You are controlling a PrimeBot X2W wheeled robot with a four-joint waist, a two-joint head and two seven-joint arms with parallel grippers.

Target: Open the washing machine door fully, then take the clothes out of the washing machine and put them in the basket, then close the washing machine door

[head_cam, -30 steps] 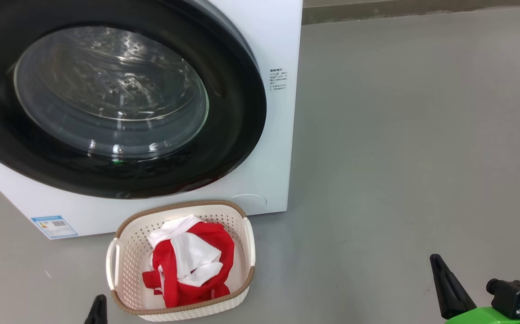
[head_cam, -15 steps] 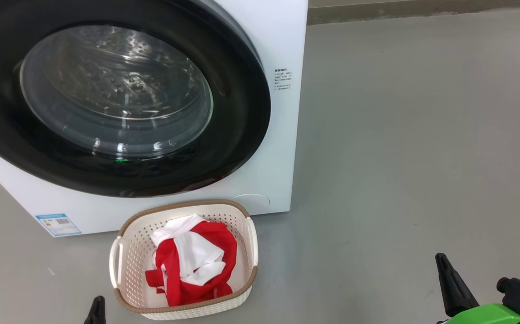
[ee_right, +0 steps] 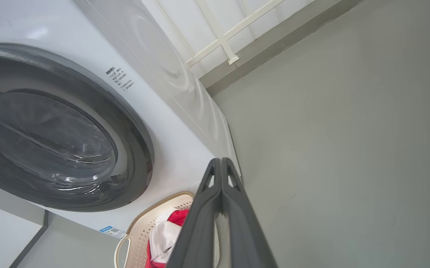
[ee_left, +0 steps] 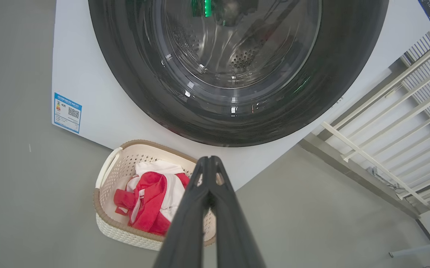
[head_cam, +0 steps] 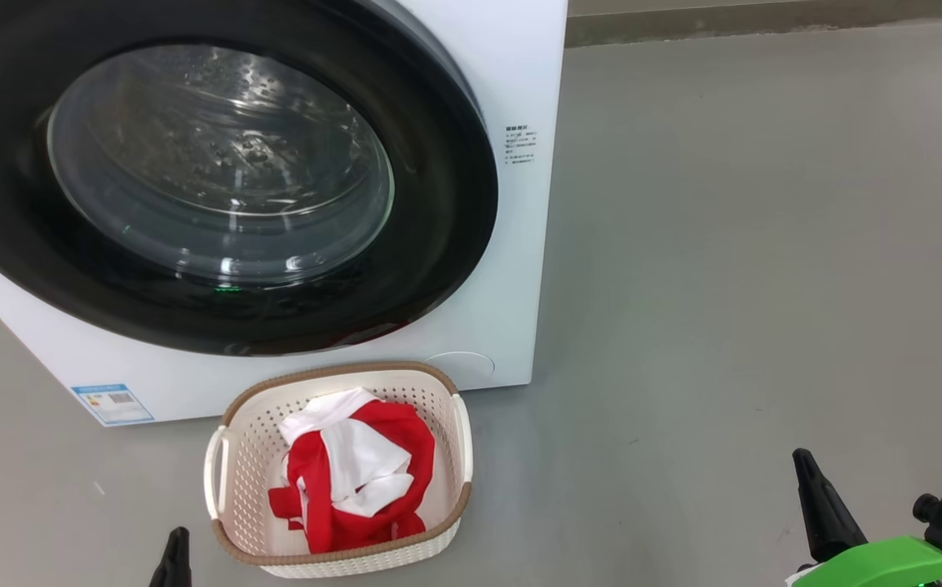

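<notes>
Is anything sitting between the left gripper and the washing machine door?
Only low down: the basket, holding the clothes, stands on the floor between the shut left gripper and the washing machine door. Above its rim, nothing visible blocks the way.

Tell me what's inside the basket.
The basket holds the clothes, a crumpled red and white heap. Bare basket floor shows beside the heap; whatever lies under the heap is covered.
</notes>
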